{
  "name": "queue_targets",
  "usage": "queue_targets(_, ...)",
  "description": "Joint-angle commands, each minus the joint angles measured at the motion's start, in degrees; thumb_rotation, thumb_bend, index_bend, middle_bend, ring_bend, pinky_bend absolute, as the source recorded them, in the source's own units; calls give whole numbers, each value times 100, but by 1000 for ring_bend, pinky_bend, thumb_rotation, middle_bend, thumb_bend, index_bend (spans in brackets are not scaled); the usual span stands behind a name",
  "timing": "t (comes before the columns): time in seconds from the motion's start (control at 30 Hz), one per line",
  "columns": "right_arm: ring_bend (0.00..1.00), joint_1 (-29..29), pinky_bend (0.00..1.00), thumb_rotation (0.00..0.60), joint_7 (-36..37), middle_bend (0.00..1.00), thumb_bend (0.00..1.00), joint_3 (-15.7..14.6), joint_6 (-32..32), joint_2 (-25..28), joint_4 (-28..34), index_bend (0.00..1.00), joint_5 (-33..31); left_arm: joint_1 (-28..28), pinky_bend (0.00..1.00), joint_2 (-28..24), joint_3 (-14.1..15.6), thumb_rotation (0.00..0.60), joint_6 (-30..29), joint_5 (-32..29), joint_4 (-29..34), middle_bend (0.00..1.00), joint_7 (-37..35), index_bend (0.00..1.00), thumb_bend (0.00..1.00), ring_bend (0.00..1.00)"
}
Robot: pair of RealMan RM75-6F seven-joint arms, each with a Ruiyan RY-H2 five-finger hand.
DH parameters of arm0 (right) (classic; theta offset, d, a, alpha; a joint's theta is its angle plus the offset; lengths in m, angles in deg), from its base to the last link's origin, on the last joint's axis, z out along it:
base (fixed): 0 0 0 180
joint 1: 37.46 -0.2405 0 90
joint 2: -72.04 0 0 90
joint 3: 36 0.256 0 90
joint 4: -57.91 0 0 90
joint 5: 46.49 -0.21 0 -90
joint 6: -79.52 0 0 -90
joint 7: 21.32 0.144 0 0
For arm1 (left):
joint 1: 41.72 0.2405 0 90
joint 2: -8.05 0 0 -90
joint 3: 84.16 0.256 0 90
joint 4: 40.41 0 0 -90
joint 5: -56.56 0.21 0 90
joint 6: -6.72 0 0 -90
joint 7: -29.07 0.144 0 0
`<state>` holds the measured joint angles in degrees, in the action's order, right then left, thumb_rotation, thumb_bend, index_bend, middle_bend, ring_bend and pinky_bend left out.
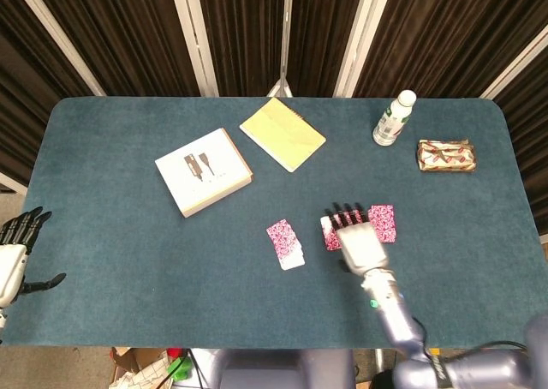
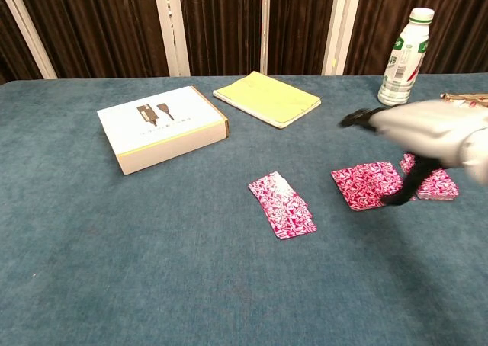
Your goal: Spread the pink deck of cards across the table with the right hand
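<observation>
Pink deck of cards [image 1: 284, 242] split into three clusters across centre frame: left cluster loose on the blue table [image 1: 128, 260], middle cluster [image 2: 365, 184] partly covered in the head view, right cluster [image 1: 383, 222] near it. Right hand [image 1: 355, 242] over the middle cluster, fingers extended and apart, holding nothing; motion-blurred in the chest view, contact with cards not discernible. Left hand [image 1: 15, 250] at lower-left edge, cut off by the frame, fingers spread, empty. White box [image 1: 204, 171] and yellow notepad [image 1: 282, 134] upper centre; bottle [image 1: 394, 118] and wrapped packet [image 1: 445, 156] upper right, packet mostly hidden in the chest view.
</observation>
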<state>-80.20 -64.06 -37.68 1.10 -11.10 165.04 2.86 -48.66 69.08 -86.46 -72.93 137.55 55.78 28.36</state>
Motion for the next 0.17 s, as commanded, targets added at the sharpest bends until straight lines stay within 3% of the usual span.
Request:
queue_targets(0.03,0,960,0,600,980,0,243,-787,-1034,884,38,0,1418,23,0,52,7,600,-86,57,-36,0,104,0,0,0)
queue_targets(0.17,0,1691,0,600,1645,0,243,-1162,-1899,1264,-485,0,2197,70,0,112,5,600,-226,110,-48,0,215,0,0,0)
